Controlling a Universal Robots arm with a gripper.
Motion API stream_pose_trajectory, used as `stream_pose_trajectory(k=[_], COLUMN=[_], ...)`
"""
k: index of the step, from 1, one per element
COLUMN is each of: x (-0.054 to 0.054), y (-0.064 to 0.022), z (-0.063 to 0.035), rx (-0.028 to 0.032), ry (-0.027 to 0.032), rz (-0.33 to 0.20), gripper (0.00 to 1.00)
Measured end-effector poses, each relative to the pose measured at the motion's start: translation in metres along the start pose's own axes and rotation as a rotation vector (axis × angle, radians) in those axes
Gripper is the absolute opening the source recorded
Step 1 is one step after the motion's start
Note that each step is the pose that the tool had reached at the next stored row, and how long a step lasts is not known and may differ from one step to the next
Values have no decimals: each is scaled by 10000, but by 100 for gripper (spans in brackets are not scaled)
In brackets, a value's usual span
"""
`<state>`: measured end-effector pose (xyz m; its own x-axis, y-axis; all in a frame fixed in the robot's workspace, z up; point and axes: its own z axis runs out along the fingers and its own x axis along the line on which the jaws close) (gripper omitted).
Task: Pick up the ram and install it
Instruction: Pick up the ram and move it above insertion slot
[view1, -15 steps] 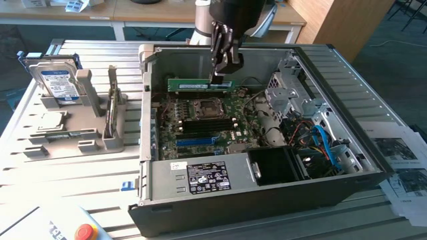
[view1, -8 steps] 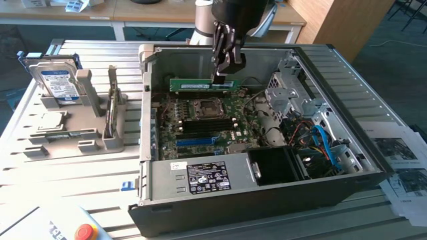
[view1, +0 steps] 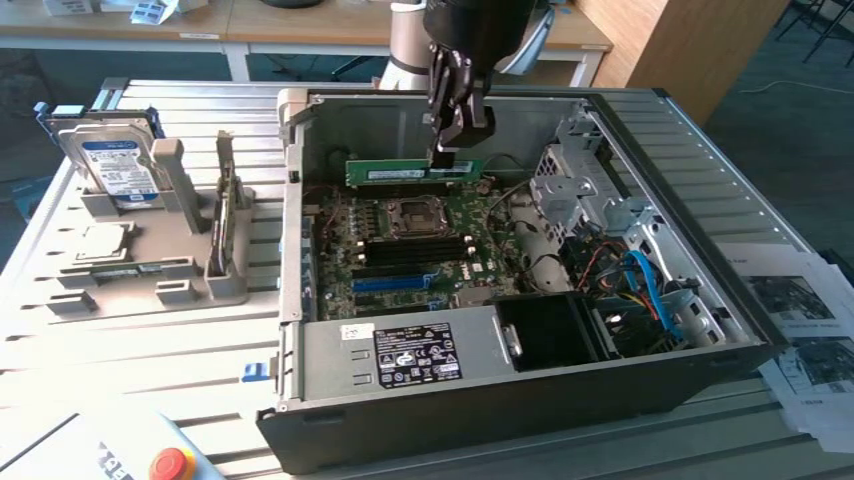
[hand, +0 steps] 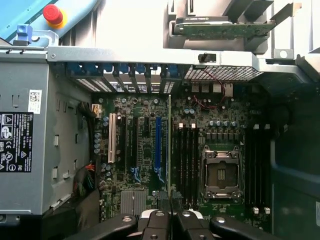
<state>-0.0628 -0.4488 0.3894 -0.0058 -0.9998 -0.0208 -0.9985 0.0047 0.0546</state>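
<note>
The ram (view1: 411, 172), a narrow green stick with a pale label strip, hangs level above the motherboard (view1: 400, 250) inside the open computer case (view1: 534, 400). My gripper (view1: 454, 152) is shut on its end toward the exterior view's right. The stick hovers on the near side of the CPU socket (view1: 411, 215), clear of the board. In the wrist view the ram (hand: 170, 150) appears edge-on as a thin line running out from my gripper (hand: 170, 222). It lies over the gap between the blue card slot (hand: 158, 145) and the dark memory slots (hand: 185, 160) beside the CPU socket (hand: 221, 172).
At the exterior view's left, a grey holder (view1: 160, 280) carries a silver hard drive (view1: 118, 165) and a dark expansion card (view1: 227, 215). The power supply (view1: 414, 355) fills the case's near side, cables and drive cage (view1: 601, 200) its right. A red stop button (view1: 167, 463) sits near front.
</note>
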Motion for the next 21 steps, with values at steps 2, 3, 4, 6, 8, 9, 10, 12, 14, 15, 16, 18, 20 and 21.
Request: stream_pose_trajectory(k=[2, 3, 4, 6, 8, 9, 10, 12, 14, 15, 16, 18, 20, 21], x=[0, 0, 0, -1, -2, -3, -3, -3, -3, -4, -10, -34, -63, -77], y=[0, 0, 0, -1, -2, -3, -4, -4, -4, -4, -3, -4, -6, -7], z=[0, 0, 1, 18, 48, 67, 82, 86, 86, 87, 89, 93, 100, 105], rx=[0, 0, 0, 3, 6, 6, 6, 6, 6, 7, 7, 7, 7, 7], ry=[1, 1, 3, 3, 1, 2, 2, 4, 5, 3, 1, 3, 2, 2], rz=[-1, 0, 0, 0, 0, 0, 1, 1, 0, 0, 2, 1, 1, 0], gripper=[12, 12, 12, 12, 12, 12, 12, 12, 12, 12, 12, 12, 12, 12])
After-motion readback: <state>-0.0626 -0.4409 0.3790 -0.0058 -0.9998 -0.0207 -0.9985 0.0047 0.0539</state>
